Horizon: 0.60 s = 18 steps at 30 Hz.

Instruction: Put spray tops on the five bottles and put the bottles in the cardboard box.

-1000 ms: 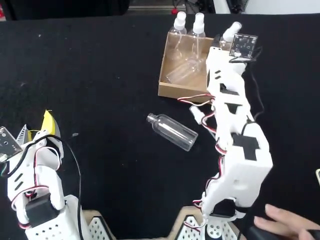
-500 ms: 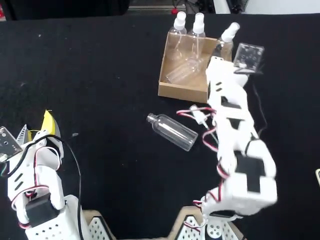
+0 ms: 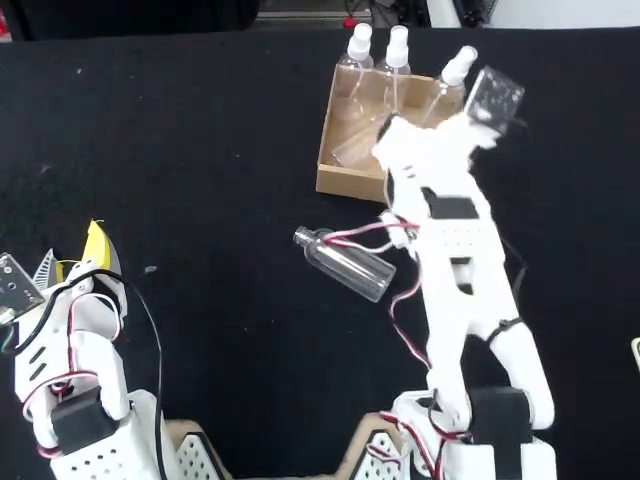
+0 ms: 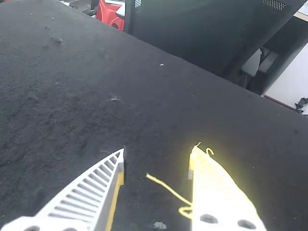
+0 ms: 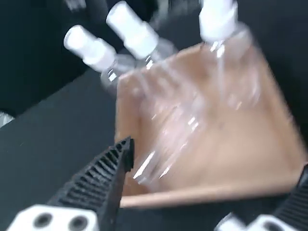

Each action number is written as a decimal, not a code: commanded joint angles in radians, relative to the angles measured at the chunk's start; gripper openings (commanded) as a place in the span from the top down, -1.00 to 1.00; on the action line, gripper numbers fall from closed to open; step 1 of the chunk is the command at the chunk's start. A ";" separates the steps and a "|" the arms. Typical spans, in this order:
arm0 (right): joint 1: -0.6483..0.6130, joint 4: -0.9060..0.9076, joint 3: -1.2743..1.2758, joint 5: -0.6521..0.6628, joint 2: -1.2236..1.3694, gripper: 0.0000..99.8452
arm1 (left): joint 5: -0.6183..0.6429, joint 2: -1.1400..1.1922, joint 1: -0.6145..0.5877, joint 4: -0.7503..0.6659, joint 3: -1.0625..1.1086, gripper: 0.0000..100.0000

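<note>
You are swinging the right arm (image 3: 455,280) leftward across the cardboard box (image 3: 345,183) at upper centre, the right gripper (image 5: 214,159) gaping and empty, leaving the third capped bottle (image 3: 455,80) standing in the box's right corner. Next you are facing the uncapped bottle (image 3: 348,263) lying mid-frame, just below the box and needing a spray top. The left gripper (image 4: 158,151) is idling, fingers spread, at lower left.

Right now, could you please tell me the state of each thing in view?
Cardboard box: open-topped.
Three capped bottles: upright at the box's far side.
Bottle inside box: lying down.
Table bottle: lying on its side, no spray top.
Left gripper: open, empty.
Right gripper: open, empty, over the box.
</note>
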 commanded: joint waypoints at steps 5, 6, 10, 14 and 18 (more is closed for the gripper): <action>-0.135 0.227 -0.430 -0.203 0.277 0.07 | 0.006 -0.006 -0.004 0.008 -0.015 0.57; -0.140 0.227 -0.461 -0.219 0.311 0.07 | 0.006 -0.006 -0.002 0.008 -0.015 0.57; -0.144 0.227 -0.570 -0.281 0.429 0.07 | 0.006 -0.006 -0.002 0.021 -0.013 0.57; -0.164 0.236 -0.622 -0.293 0.487 0.07 | 0.006 -0.006 -0.002 0.043 -0.016 0.57; -0.158 0.253 -0.621 -0.301 0.484 0.07 | 0.006 -0.008 -0.002 0.043 -0.016 0.57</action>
